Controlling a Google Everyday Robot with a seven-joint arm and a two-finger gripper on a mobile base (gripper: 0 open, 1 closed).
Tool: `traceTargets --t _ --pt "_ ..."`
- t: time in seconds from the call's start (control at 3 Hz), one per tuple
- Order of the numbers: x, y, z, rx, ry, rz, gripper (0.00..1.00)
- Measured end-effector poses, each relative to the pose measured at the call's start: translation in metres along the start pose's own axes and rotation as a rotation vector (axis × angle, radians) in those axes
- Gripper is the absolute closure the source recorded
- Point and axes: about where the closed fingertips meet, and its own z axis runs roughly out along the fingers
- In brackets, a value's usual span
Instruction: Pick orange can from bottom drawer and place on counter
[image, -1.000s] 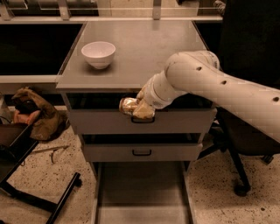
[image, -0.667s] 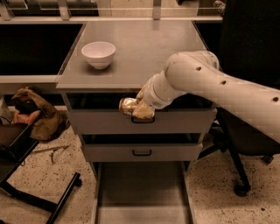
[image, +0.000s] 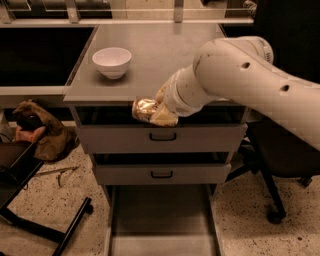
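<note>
My gripper (image: 152, 114) is shut on the orange can (image: 142, 108), a small shiny golden-orange can. It holds the can in the air just in front of the counter's front edge, level with it, above the top drawer's handle. The counter (image: 155, 55) is a broad grey slab. The bottom drawer (image: 162, 220) is pulled out below, its grey floor bare. My white arm reaches in from the right.
A white bowl (image: 112, 61) stands on the counter's left part. Two shut grey drawers with dark loop handles (image: 162, 136) are under the counter. A brown bag (image: 37, 131) lies on the floor at left. A black chair base (image: 272, 200) stands at right.
The gripper with the orange can has risen slightly, up to the counter's front edge. Nothing else has moved.
</note>
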Motion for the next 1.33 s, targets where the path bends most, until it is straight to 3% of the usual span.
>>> traceTargets --t 0.33,0.67,1.0,1.33 --pt "-0.026 -0.036 -0.037 0.105 -0.008 -0.084 1.00" --pt "-0.031 -0.084 -0.044 0.186 0.003 -0.140 1.00" --pt "-0.010 -0.127 -0.023 0.233 0.033 -0.129 1.00" --pt "0.026 -0.146 0.011 0.222 0.053 -0.068 1.00"
